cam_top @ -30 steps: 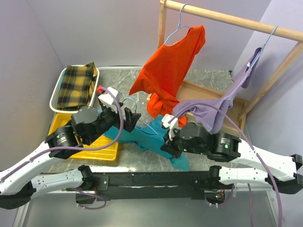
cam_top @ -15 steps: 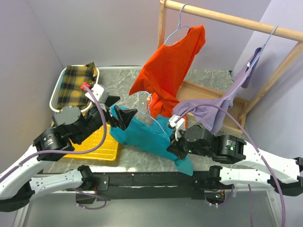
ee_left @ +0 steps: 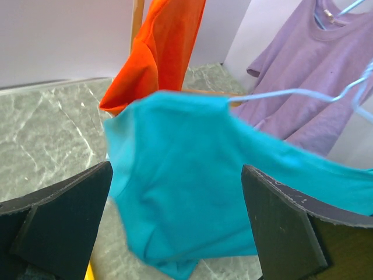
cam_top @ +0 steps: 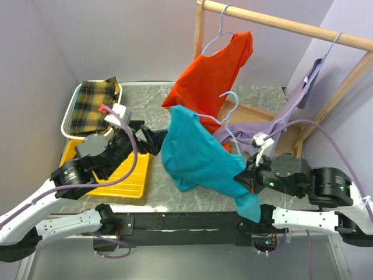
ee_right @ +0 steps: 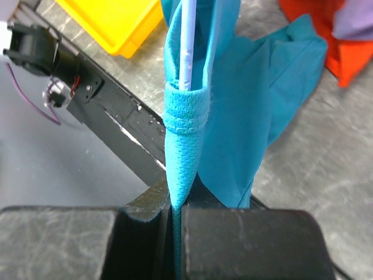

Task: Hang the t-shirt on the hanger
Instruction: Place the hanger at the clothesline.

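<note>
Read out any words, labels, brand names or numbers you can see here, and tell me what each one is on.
No readable text in any view.
The teal t-shirt, orange shirt and yellow tray are plain, with no print.
The neck tag on the lilac shirt is too small and blurred to read.

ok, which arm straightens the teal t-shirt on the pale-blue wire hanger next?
Likely left: left gripper is open, empty, facing the teal cloth t-shirt; right gripper is shut on its shoulder at the pale-blue wire hanger.
</note>
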Robot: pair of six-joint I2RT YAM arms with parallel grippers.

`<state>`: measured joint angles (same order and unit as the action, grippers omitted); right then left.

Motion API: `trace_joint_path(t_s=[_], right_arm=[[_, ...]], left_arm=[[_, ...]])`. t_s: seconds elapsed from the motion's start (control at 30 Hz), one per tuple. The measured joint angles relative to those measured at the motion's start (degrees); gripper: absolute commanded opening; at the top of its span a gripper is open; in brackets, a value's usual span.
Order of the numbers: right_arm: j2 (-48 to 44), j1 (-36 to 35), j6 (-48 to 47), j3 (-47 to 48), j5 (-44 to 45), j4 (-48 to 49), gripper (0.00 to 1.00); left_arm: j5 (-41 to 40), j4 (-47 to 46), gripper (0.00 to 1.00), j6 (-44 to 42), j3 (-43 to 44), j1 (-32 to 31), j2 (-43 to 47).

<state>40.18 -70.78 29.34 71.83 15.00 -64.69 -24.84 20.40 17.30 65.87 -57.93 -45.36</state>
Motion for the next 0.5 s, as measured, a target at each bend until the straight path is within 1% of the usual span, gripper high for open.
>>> trace_joint_path(t_s=[0.27,0.5], right_arm=[[0.1,0.0,4.3,8.5,2.4,-11.0,0.00],[0.3,0.0,7.2,13.4,4.0,-13.8,0.00]], left_arm=[[-0.6,-2.6,0.98,2.9,-0.9,0.0,-3.1],[-2.0,-4.4,0.98,4.7,-1.0,0.0,-5.8]])
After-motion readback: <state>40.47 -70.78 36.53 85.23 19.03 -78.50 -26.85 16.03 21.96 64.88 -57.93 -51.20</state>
